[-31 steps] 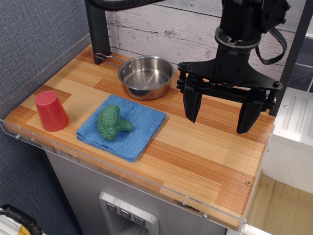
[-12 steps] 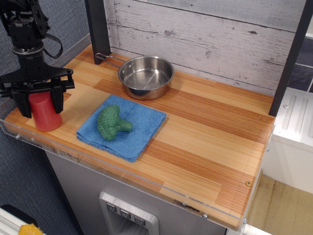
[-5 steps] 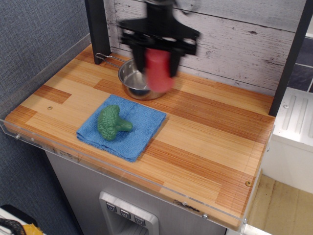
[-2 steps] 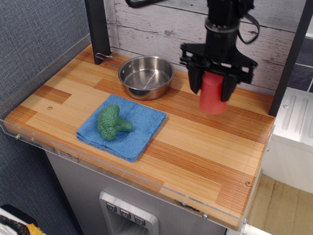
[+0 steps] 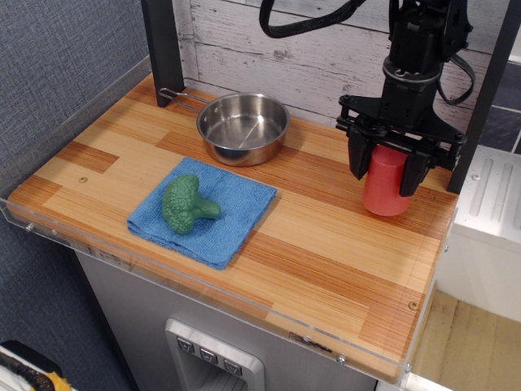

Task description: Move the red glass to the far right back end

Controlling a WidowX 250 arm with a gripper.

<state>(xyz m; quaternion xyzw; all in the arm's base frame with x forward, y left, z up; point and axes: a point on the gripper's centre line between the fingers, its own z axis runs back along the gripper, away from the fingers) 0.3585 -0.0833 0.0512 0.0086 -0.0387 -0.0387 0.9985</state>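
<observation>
The red glass [image 5: 387, 189] is upside down, wide end low, at the right back part of the striped wood countertop [image 5: 326, 236]. Its base is at or just above the wood; I cannot tell if it touches. My black gripper [image 5: 385, 169] comes down from above and is shut on the glass, one finger on each side of its upper part. The far right back end [image 5: 431, 175] lies just right of the glass, beside the black post [image 5: 482, 98] and the whitewashed planks [image 5: 326, 57].
A steel bowl [image 5: 242, 127] with a handle stands at the back middle. A blue cloth [image 5: 207, 208] with a green broccoli [image 5: 186, 204] on it lies front left. A clear acrylic rim [image 5: 212, 297] runs along the counter's front and sides.
The gripper has carried the red glass from the left front corner, over the bowl, to the right back part of the counter, and lowered it there.
</observation>
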